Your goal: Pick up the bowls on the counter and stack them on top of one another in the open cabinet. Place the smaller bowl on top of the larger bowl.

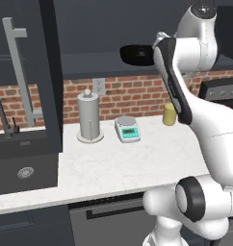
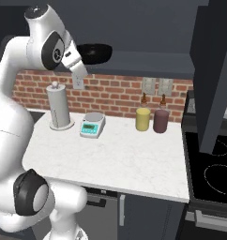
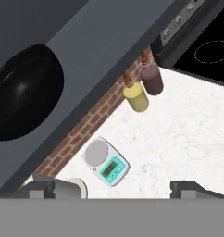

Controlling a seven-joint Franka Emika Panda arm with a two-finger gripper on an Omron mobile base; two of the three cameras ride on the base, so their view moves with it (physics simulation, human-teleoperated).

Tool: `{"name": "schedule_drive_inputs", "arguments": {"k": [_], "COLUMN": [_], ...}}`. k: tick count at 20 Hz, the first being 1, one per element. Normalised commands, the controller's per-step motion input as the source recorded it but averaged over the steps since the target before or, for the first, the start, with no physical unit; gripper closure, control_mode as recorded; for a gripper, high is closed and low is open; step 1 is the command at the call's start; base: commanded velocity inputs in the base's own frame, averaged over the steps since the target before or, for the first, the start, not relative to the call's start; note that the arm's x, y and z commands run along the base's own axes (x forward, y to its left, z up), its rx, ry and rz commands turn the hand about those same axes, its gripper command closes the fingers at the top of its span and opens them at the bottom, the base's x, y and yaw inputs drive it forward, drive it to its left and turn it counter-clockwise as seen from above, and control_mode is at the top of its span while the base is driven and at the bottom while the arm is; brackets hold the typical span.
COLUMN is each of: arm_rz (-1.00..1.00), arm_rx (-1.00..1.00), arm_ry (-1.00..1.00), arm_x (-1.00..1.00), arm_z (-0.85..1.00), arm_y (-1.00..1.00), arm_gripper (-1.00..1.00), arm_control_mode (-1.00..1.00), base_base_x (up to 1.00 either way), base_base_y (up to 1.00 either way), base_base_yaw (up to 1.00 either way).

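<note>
The fingertips (image 3: 42,187) stand far apart at the bottom of the hand view, nothing between them — the gripper (image 3: 114,189) is open and empty. It sits high, beside the cabinet (image 1: 89,62) shelf, where a bowl (image 3: 22,95) rests; in the side views the bowl (image 2: 94,52) sits near the shelf's front edge, just past the wrist. Whether this is one bowl or two already nested I cannot tell — the rim hides it. No bowl lies on the counter (image 2: 129,159), which carries a towel holder (image 1: 89,117), a scale (image 2: 92,124) and two bottles (image 2: 143,117), so the stacking looks done or nearly so.
</note>
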Motion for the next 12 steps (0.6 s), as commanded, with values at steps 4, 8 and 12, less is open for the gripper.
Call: {"name": "schedule_drive_inputs", "arguments": {"k": [4,8,12], "arm_rz": [0.08,0.11,0.11], "arm_rx": [-0.09,-0.08,-0.08], "arm_ry": [0.00,0.00,0.00], "arm_x": [-0.52,-0.48,-0.47], "arm_z": [-0.35,-0.52,-0.57], "arm_y": [0.03,0.00,0.00], "arm_gripper": [-1.00,-1.00,-1.00], "arm_control_mode": [-1.00,-1.00,-1.00], "base_base_x": [0.00,0.00,0.00], "base_base_y": [0.00,0.00,0.00], "base_base_yaw": [0.00,0.00,0.00]}}
